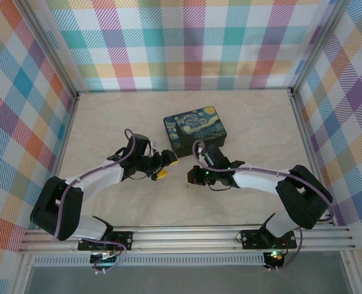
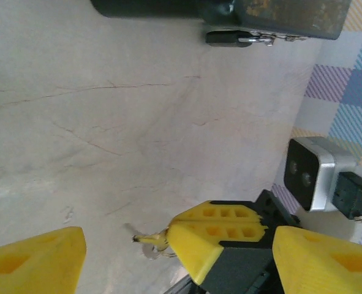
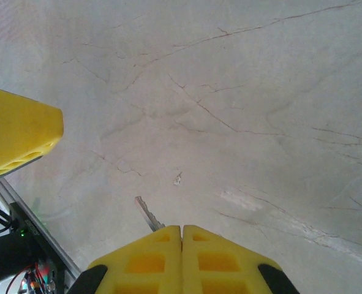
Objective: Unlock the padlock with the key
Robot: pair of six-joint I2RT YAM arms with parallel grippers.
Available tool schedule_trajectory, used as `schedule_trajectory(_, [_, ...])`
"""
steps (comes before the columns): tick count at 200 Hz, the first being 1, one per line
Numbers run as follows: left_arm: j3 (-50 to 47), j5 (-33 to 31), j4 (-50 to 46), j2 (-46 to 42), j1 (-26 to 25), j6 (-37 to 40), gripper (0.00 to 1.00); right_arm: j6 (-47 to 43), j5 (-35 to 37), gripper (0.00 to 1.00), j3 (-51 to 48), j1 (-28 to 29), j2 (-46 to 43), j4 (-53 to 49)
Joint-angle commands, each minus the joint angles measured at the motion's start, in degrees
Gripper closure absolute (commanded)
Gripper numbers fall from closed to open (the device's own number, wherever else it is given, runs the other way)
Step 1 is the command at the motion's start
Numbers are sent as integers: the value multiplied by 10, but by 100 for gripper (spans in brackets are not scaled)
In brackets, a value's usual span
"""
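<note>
Pale, veined tabletop (image 1: pixel 254 122) boxed in by plaid walls (image 1: pixel 193 43). At centre of the overhead frame, dark box (image 1: pixel 195 130) with a starry-night lid. Both arms reaching in from the bottom edge, tips near each other just below the box.

Right end effector (image 3: pixel 182 236): yellow fingers pressed together, pinching the key (image 3: pixel 145 211). In the right wrist frame, thin silvery blade sticking out of the fingertips at lower centre, long axis on a diagonal, tip aimed toward the upper left. Touching the tabletop or just over it, cannot tell. In the left wrist frame, same key at lower centre, roughly level, tip pointing left.

Left end effector (image 1: pixel 167 166): fingers spread wide, gripping nothing, seen at the lower corners of its own wrist frame.

Tiny padlock (image 2: pixel 228 38) at top centre of the left wrist frame, just under the box's edge, lying sideways. Long axis across the frame, dark body to the left, silvery shackle to the right. Well apart from the key.
</note>
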Motion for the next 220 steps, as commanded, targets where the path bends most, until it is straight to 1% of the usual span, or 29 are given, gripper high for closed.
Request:
schedule_trajectory(1, [4, 26, 23, 9, -6, -26, 22, 2, -30, 100, 13, -3, -6, 29])
schedule_trajectory(20, [5, 24, 23, 7, -6, -34, 24, 6, -30, 100, 24, -6, -6, 29])
schedule_trajectory(59, [6, 15, 14, 10, -6, -40, 28, 22, -54, 100, 39, -22, -8, 51])
schedule_trajectory(109, [12, 28, 31, 20, -6, -60, 42, 34, -68, 100, 69, -22, 7, 47])
schedule_trajectory(140, [20, 27, 25, 23, -5, -58, 46, 44, -77, 100, 77, -22, 22, 59])
schedule_trajectory(156, [23, 24, 20, 21, -6, -55, 51, 46, -80, 100, 78, -23, 27, 62])
schedule_trajectory(168, [23, 24, 19, 20, -6, -52, 58, 49, -82, 100, 77, -22, 29, 65])
schedule_trajectory(181, [24, 23, 16, 18, -6, -49, 62, 50, -82, 100, 78, -22, 30, 67])
schedule_trajectory(196, [24, 21, 11, 16, -6, -45, 70, 51, -82, 100, 79, -23, 31, 66])
schedule_trajectory(203, [25, 20, 8, 15, -6, -42, 71, 52, -83, 100, 80, -23, 31, 68])
schedule_trajectory(220, [22, 18, 5, 11, -6, -38, 72, 52, -80, 100, 77, -22, 28, 68])
